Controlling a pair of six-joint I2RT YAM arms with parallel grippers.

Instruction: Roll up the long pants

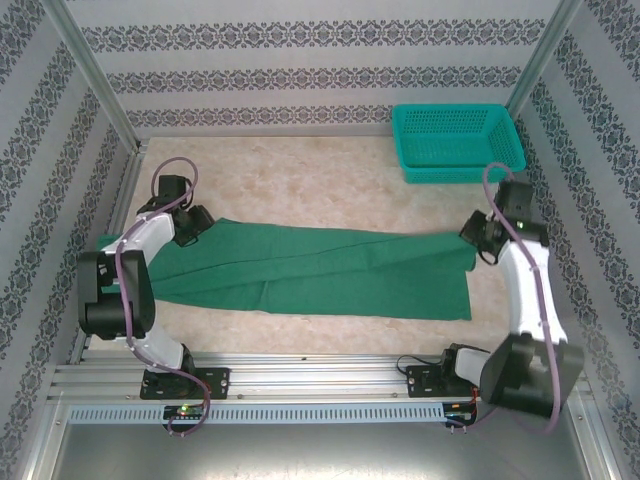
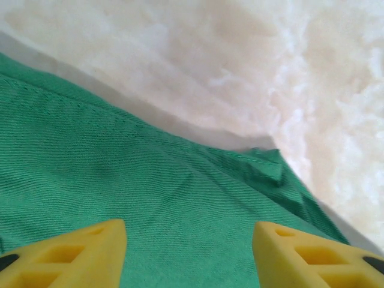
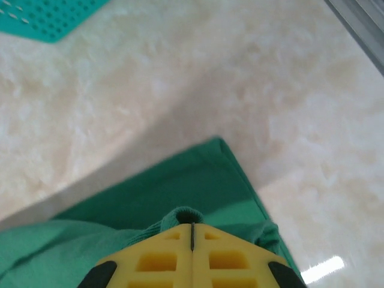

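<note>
The long pants (image 1: 330, 272) lie flat across the table, dark green, stretching from the left arm to the right arm. My left gripper (image 1: 197, 224) hovers over their far left corner. In the left wrist view its yellow fingers (image 2: 90, 252) stand apart over the green cloth (image 2: 150, 180), and nothing is between them at the gripper (image 2: 189, 240). My right gripper (image 1: 479, 240) is at the pants' far right corner. In the right wrist view it (image 3: 192, 227) is shut, with a small fold of the green cloth (image 3: 186, 215) pinched at its tip and lifted a little.
A teal mesh basket (image 1: 457, 142) stands at the back right, and its corner (image 3: 48, 18) shows in the right wrist view. Patterned walls and metal posts (image 1: 100, 80) close in the beige table (image 1: 300, 180). Bare table lies behind the pants.
</note>
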